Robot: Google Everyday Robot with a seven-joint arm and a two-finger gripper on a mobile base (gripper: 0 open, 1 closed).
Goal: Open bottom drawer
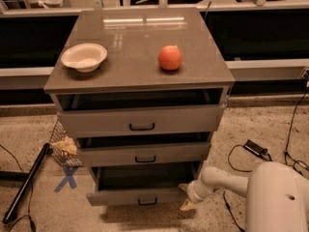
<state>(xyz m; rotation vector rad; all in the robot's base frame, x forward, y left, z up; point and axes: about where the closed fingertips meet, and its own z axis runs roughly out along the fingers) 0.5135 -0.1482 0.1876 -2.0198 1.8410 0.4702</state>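
The cabinet stands at frame centre and carries three drawers, each with one black handle at the centre of its front. The top drawer is the tallest, the middle drawer is of medium height, and the bottom drawer is the slimmest. The bottom drawer sits at lower centre of the frame, just above the floor. It is pulled out, and its front stands forward of the two fronts above it, with a dark gap showing behind the front. The other two drawers also show a dark gap above their fronts. Two things rest on the cabinet top: one pale bowl at upper left and one orange fruit right of centre, well apart from each other. One white arm reaches in from the robot body at lower right. The one gripper is at the right end of the bottom drawer front, near the floor. Its two tan fingertips are spread, one above the other, and they grasp nothing. Whether they touch the drawer cannot be told. At left of the cabinet the floor holds one wire basket, one blue X mark and one black pole. One black box with cables lies on the floor at right.
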